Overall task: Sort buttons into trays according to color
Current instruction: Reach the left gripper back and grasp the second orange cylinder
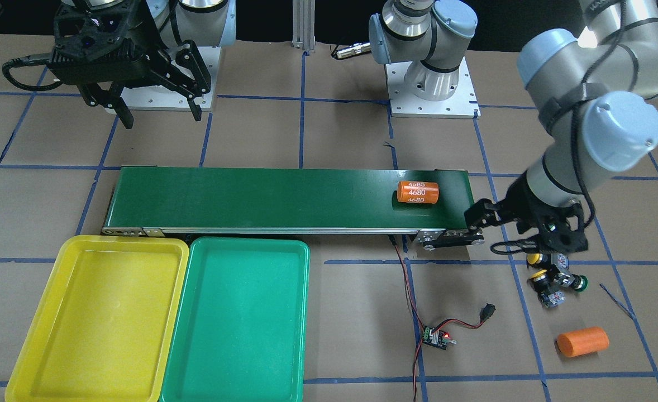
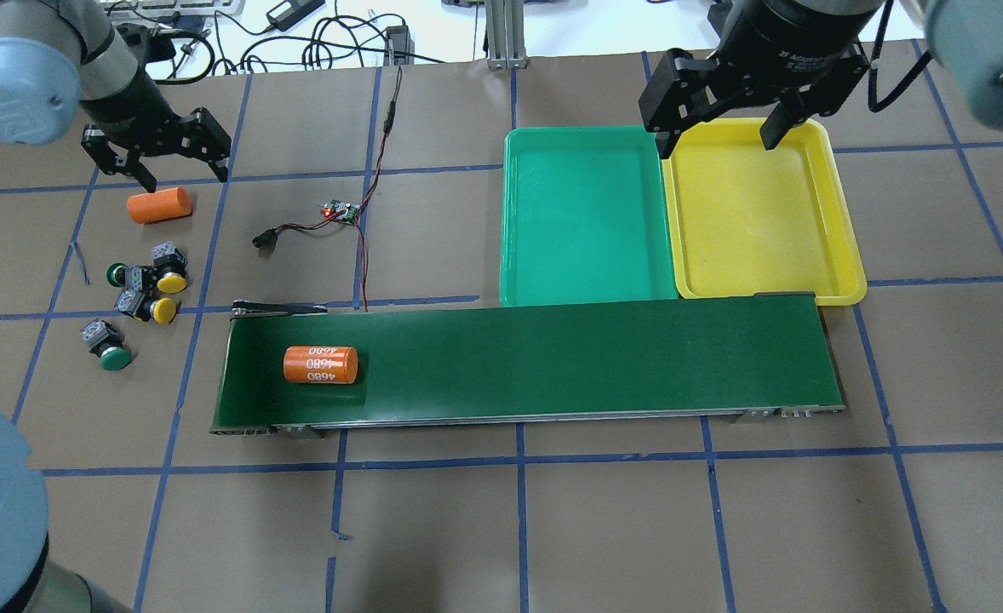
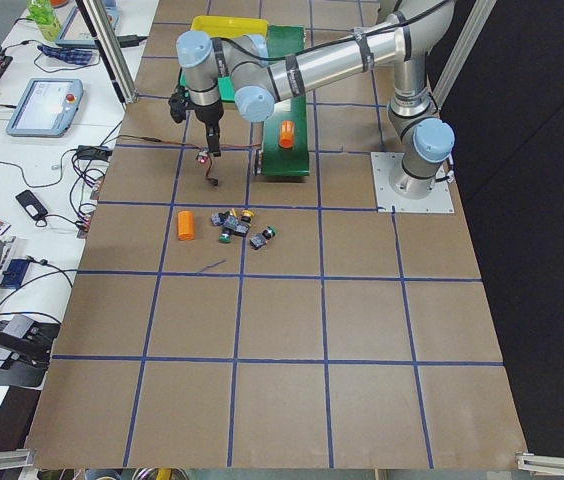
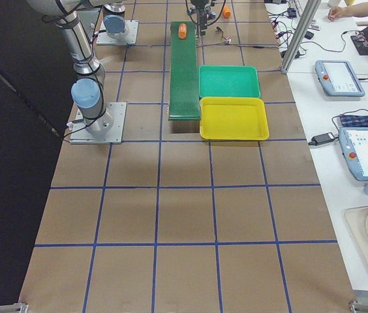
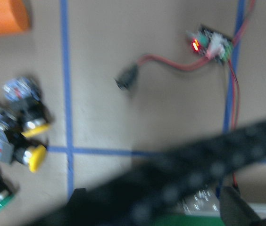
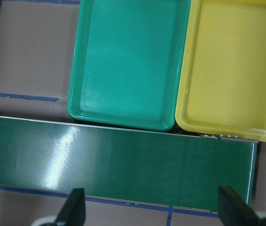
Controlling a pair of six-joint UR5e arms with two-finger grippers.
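Buttons (image 2: pixel 163 310) just off belt (image 2: pixel 553 366) end

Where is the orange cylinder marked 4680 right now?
In the overhead view, the orange cylinder marked 4680 lies on its side on the green conveyor belt, near its left end, the end nearest the loose buttons.

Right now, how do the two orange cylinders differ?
The belt cylinder carries white 4680 print; the table cylinder shows none. The belt cylinder lies on the green conveyor; the table cylinder lies on the brown table. Both are orange and lie on their sides.
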